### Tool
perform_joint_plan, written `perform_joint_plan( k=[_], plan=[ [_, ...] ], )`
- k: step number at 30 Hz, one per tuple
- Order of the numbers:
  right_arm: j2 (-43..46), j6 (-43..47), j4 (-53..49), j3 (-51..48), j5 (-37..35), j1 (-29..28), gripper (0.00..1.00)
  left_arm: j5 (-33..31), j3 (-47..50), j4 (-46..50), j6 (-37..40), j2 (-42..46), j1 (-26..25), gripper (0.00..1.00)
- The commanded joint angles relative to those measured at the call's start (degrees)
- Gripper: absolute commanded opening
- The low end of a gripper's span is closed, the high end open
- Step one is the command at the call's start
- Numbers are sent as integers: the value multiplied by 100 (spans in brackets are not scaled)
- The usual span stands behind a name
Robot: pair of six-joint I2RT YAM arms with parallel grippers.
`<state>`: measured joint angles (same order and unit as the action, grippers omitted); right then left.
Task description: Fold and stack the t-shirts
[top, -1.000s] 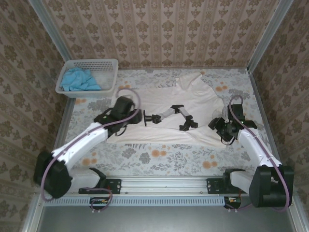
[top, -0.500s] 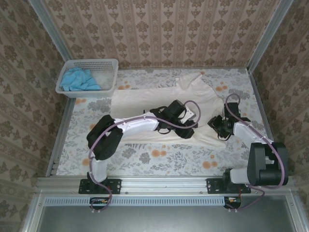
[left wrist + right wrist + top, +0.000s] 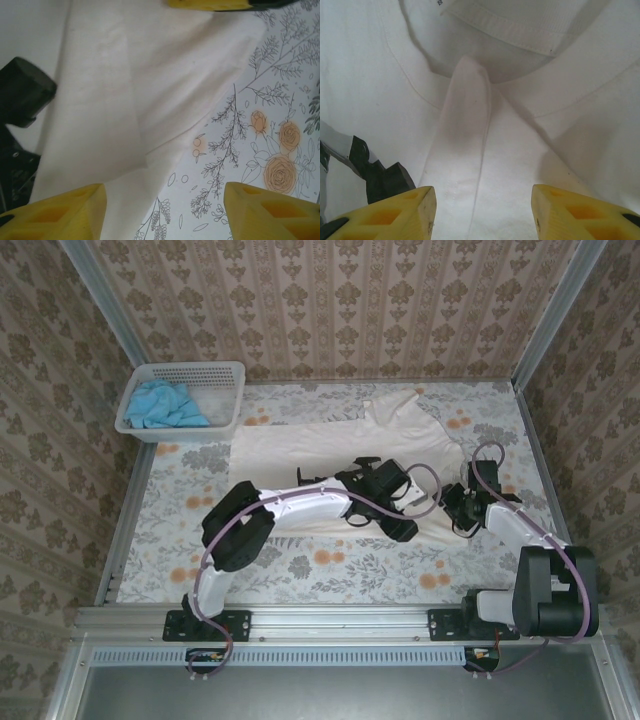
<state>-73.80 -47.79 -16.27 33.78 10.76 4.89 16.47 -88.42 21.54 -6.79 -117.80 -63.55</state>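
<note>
- Left arm is reaching from the near edge across the desk, ending over the right part of the cream shirt.
- Left fingers are standing spread wide with nothing between them. They are hanging over the shirt's edge, where white cloth is meeting the floral desk cover. Touching the cloth or not: cannot tell.
- Right fingers are also standing spread and pinching nothing. They are pointing at a raised crease running up to the collar.
- Cream shirt is lying spread out across mid-desk, with both sets of fingers working near each other at its right end.
- Blue shirt is sitting bunched inside the basket at the far left corner, well apart from the cream one.
</note>
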Motion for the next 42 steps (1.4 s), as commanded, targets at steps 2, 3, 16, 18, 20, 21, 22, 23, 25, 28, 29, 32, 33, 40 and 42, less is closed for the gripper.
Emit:
perform_joint_plan(
  k=[2, 3, 16, 18, 20, 21, 22, 23, 25, 28, 29, 32, 33, 40, 42],
  plan=[
    [-108, -76, 134, -70, 31, 43, 55, -118, -214, 341, 1084, -200, -84, 60],
    [-108, -88, 146, -73, 31, 55, 55, -124, -276, 412, 1287, -260, -79, 59],
    [-108, -169, 265, -196, 110, 144, 56, -307, -780, 734, 2428, -768, -50, 39],
    [-113, -169, 270, -192, 110, 151, 56, -341, -797, 724, 2436, -810, -46, 39],
    [-124, -167, 274, -196, 119, 151, 56, -427, -818, 731, 2447, -849, -57, 38],
    [-133, -169, 274, -196, 130, 152, 55, -471, -826, 729, 2445, -867, -57, 37],
    [-140, -169, 282, -196, 128, 153, 56, -483, -818, 712, 2445, -865, -58, 35],
    [-143, -165, 288, -194, 137, 157, 56, -485, -823, 701, 2442, -868, -52, 33],
    [-156, -169, 285, -188, 137, 162, 56, -478, -817, 685, 2454, -868, -53, 28],
    [-170, -169, 292, -191, 150, 162, 56, -553, -825, 666, 2476, -885, -44, 22],
    [-170, -169, 292, -190, 145, 162, 56, -563, -832, 672, 2480, -894, -44, 22],
    [-181, -169, 301, -186, 159, 157, 56, -480, -850, 720, 2507, -908, -44, 33],
    [-187, -165, 301, -188, 162, 166, 56, -463, -835, 712, 2507, -909, -49, 35],
    [-200, -167, 301, -187, 172, 166, 56, -482, -839, 668, 2551, -977, -27, 28],
    [-204, -169, 309, -188, 172, 171, 56, -508, -835, 634, 2551, -982, -20, 21]
  ],
)
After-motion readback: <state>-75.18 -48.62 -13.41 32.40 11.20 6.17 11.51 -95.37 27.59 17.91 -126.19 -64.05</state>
